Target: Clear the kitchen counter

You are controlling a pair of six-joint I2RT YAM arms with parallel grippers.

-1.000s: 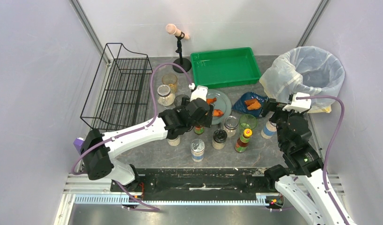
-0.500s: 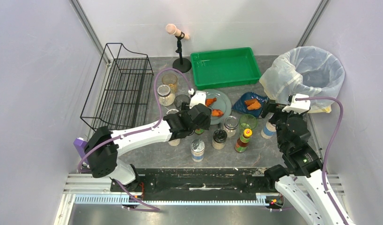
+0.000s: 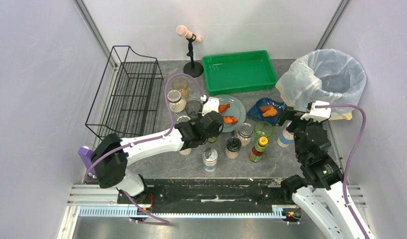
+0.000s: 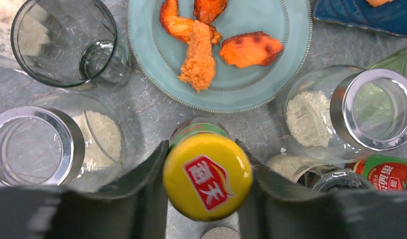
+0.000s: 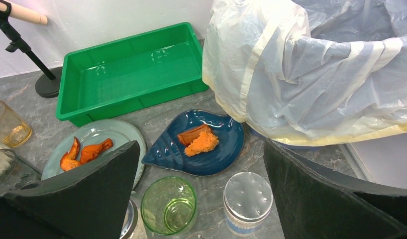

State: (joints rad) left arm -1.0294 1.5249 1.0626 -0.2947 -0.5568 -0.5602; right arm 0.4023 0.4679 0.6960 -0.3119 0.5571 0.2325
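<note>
The left pincer (image 4: pixel 204 149) hugs both sides of the yellow-capped bottle (image 4: pixel 207 177) standing on the surface (image 4: pixel 261 128) beneath it; best to firm the grip, then lift straight up, clear of the lidded jars (image 4: pixel 37 144) flanking it.

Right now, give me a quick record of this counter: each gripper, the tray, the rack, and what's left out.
left gripper: closed around the upright yellow-capped bottle
right gripper: open, holding nothing, above the blue shell dish
kitchen counter: crowded with jars, glasses and bottles
food: fried pieces on the teal plate and the blue shell dish
green tray: empty
wire rack: empty
bin bag: open, far right corner
</note>
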